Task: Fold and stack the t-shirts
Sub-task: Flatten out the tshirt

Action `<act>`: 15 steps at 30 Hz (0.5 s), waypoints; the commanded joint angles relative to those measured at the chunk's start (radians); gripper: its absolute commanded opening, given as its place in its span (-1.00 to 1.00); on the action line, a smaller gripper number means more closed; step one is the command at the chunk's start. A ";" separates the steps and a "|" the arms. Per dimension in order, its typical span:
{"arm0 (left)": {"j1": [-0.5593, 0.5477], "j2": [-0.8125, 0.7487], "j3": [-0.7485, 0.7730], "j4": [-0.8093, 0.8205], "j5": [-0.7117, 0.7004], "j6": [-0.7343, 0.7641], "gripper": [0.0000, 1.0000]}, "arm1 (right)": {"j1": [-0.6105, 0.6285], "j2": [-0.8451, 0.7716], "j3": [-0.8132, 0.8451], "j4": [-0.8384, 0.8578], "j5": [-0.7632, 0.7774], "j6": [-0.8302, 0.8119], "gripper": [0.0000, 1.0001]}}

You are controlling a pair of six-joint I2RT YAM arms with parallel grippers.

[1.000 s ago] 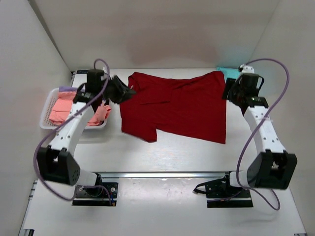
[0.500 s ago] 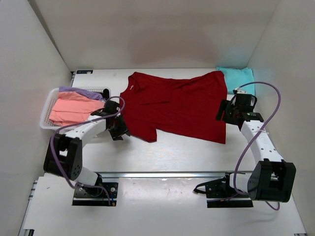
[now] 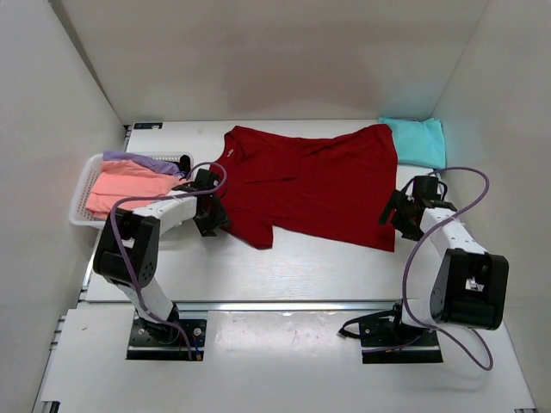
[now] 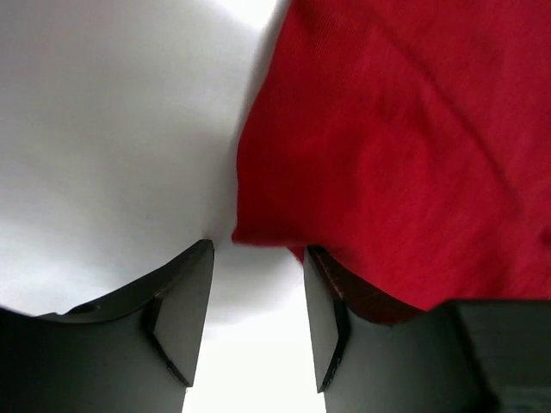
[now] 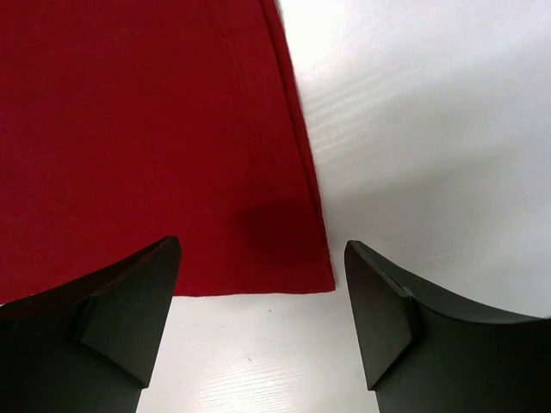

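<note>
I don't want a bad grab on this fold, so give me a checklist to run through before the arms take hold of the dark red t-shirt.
1. Left gripper open: ok, jaws apart, nothing between them.
2. Left gripper at the edge of the dark red t-shirt: ok, cloth edge just ahead of it.
3. Right gripper open over the near right corner: ok.
4. Cloth gripped: not ok, neither gripper holds it.
5. Shirt lying smooth: not ok, creases across the chest.
6. Teal t-shirt apart from the red one: not ok, they touch.

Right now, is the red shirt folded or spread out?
Partly folded: the red shirt lies on the table with its far side folded in, creased.
</note>
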 commanded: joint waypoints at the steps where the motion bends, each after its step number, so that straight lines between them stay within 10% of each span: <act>1: 0.003 0.022 0.057 0.033 -0.050 0.000 0.14 | -0.011 0.026 -0.028 0.059 -0.038 0.075 0.49; 9: 0.009 0.066 0.042 0.084 -0.006 -0.028 -0.11 | 0.008 0.082 -0.060 0.059 -0.056 0.112 0.50; 14: 0.014 0.077 0.045 0.116 0.028 -0.033 -1.00 | 0.032 0.116 -0.086 0.062 -0.079 0.132 0.29; 15: 0.015 0.083 0.039 0.128 0.039 -0.025 -1.00 | 0.031 0.125 -0.083 0.051 -0.087 0.127 -0.04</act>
